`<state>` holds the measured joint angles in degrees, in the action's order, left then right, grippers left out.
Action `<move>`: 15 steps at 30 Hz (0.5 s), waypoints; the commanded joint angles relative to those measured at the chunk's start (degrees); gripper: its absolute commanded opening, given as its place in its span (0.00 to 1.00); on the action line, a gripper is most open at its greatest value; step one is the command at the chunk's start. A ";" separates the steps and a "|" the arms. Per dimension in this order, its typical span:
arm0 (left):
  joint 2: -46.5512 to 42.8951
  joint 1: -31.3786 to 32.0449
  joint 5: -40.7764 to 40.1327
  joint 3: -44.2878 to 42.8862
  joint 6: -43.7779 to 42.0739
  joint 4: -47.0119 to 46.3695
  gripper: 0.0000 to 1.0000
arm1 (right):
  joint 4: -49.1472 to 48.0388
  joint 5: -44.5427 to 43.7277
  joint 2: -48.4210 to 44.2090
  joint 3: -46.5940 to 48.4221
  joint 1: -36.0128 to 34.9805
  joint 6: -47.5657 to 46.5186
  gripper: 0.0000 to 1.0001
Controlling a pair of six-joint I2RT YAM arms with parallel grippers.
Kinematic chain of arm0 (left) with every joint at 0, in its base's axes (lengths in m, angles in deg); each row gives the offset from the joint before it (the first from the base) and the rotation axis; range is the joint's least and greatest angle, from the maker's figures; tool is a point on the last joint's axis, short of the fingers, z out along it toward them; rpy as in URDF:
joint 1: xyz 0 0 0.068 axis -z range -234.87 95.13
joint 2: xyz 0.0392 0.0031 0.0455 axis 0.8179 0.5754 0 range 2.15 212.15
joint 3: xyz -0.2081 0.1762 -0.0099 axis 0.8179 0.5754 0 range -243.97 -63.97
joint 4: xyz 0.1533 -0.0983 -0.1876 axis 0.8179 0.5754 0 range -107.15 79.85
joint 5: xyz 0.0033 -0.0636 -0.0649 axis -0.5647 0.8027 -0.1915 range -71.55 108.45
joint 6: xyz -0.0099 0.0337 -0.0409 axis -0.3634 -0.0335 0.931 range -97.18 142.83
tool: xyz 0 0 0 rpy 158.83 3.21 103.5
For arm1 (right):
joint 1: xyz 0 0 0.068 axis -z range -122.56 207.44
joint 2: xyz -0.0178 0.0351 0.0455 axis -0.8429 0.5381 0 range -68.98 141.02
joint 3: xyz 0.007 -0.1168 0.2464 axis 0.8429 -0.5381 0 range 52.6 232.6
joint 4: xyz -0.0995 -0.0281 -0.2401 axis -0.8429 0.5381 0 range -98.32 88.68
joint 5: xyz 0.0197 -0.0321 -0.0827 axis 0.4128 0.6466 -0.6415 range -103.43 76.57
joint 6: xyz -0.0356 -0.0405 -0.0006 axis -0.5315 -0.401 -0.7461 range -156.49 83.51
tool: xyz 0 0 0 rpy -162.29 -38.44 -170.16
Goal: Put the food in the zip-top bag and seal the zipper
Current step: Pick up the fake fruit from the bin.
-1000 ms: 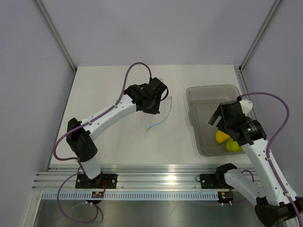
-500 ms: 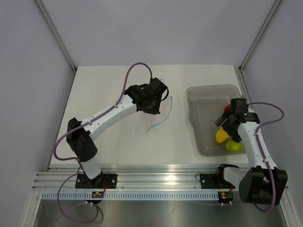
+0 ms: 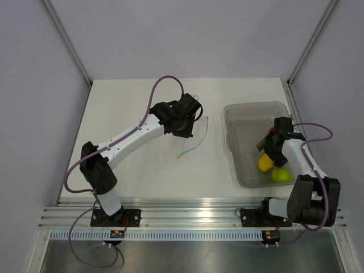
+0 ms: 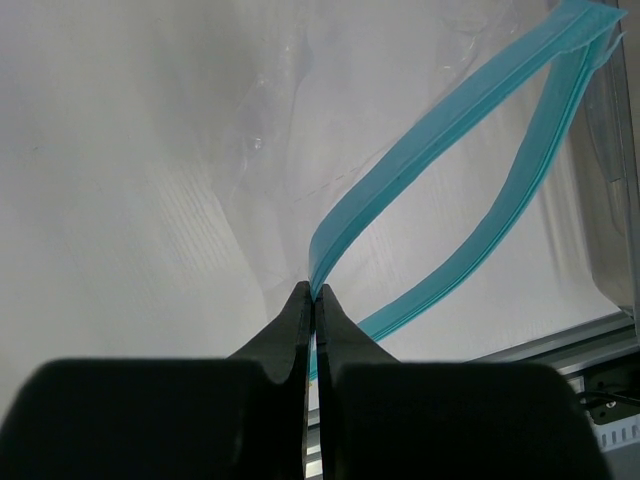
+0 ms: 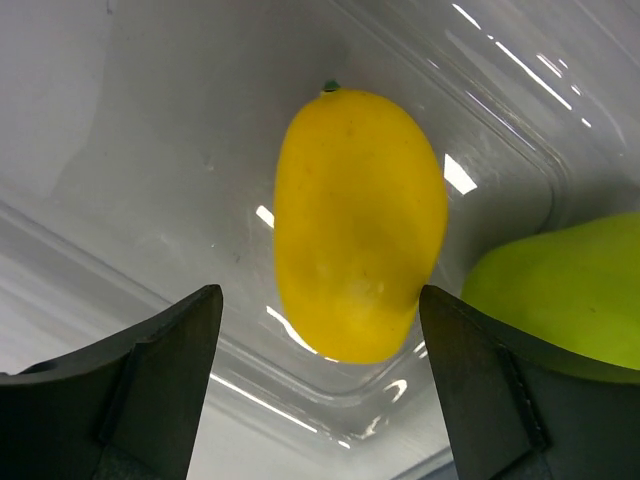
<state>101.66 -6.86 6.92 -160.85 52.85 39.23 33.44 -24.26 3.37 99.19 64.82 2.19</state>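
Observation:
The clear zip-top bag [image 3: 193, 122] lies mid-table with its blue zipper [image 3: 196, 143] curving open. My left gripper [image 3: 187, 128] is shut on one lip of the zipper [image 4: 400, 180], holding the mouth apart in the left wrist view. The yellow fruit [image 3: 265, 163] and the yellow-green fruit [image 3: 280, 175] lie in the grey bin's near end. A sliver of the red fruit [image 3: 272, 130] shows by my right wrist. My right gripper [image 3: 266, 152] is open just above the yellow fruit [image 5: 360, 225], jaws wide on either side of it; the yellow-green fruit [image 5: 560, 295] is to its right.
The grey translucent bin [image 3: 239, 116] stands at the right of the table, near the right wall post. Its curved corner wall [image 5: 500, 130] sits close in front of the yellow fruit. An aluminium rail [image 3: 187, 210] runs along the table's near edge.
My right arm has swung down into the bin, bringing the open gripper over the yellow fruit. The left gripper has kept its hold on the zipper with almost no movement.

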 commanded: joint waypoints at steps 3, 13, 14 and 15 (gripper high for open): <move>-1.24 0.77 1.95 -0.06 -0.31 -2.06 0.00 | -6.24 0.37 4.63 -0.88 0.62 -0.88 0.81; -0.72 1.21 5.19 -0.85 -0.49 -2.41 0.00 | -4.06 1.86 -4.40 -1.50 0.80 -2.73 0.41; -0.63 1.30 5.81 -1.03 -0.66 -2.59 0.00 | -2.75 3.08 -7.46 -0.80 0.80 -2.99 0.40; -0.54 1.30 6.60 -1.38 -0.84 -2.59 0.00 | -2.21 4.05 -8.97 -0.45 0.80 -3.34 0.38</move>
<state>101.66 -5.88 10.40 -160.85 52.82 38.77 29.75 -22.66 0.62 97.16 65.17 0.33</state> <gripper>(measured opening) 0.008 0.653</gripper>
